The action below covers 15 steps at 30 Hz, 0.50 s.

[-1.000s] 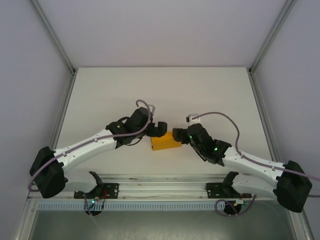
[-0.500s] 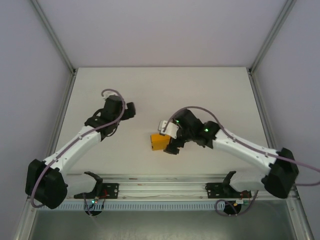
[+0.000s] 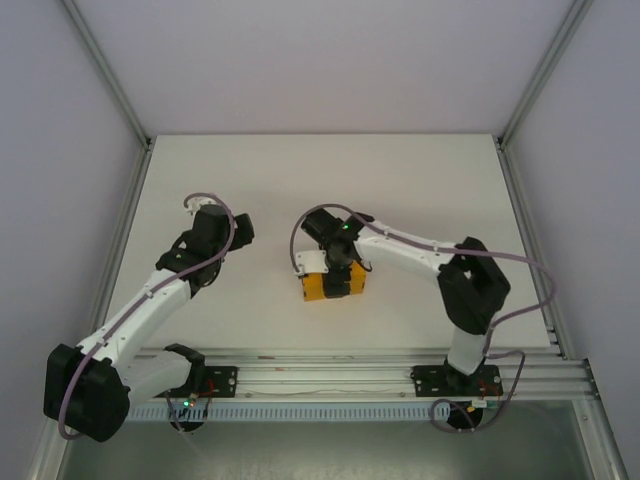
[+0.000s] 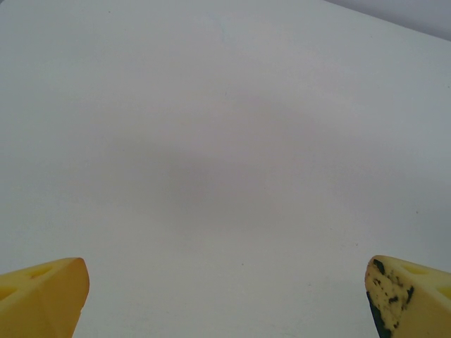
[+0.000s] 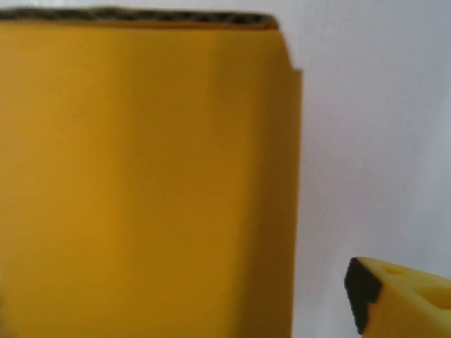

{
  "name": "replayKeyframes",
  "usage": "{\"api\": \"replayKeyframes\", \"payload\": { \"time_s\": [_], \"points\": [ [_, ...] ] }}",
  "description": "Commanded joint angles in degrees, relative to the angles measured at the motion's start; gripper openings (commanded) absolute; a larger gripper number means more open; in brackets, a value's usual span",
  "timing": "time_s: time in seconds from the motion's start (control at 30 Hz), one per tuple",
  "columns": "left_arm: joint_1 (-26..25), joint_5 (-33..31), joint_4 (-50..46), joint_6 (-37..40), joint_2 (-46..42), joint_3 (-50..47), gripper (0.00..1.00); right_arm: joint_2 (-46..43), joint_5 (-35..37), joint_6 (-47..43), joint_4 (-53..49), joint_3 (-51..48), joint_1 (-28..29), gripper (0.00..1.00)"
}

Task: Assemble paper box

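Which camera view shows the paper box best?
Top external: the orange paper box sits on the table, its outline readable though the right claw covers its middle. The right wrist view gives a blurred close-up of one orange face and its top edge.

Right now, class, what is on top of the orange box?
The right pincer hangs over the box and hides its middle. Orange shows on either side. Whether the pincer touches the top cannot be seen.

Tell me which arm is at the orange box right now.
The right arm: its fingers are at the paper box. The left arm sits apart over bare table.
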Motion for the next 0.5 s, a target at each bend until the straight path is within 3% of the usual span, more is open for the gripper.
{"api": "replayKeyframes", "payload": {
  "time_s": [0.0,0.2,0.3,0.47],
  "points": [
    [0.39,-1.68,1.12,1.39,-0.56,-0.73,1.0,2.85,1.41,-1.04,-6.27,3.5,-0.2,0.79],
    [0.4,-0.54,2.09,1.86,-1.1,-1.52,1.0,1.0,3.04,0.96,0.07,0.04,-0.21,0.4],
    [0.38,-0.14,2.0,1.92,-1.39,-1.35,1.0,-0.97,6.14,3.19,4.15,-1.18,-0.19,0.38],
    [0.4,-0.3,2.01,1.56,-2.13,-1.37,1.0,-2.01,27.35,4.85,22.47,-5.7,-0.03,0.38]
  ]
}}
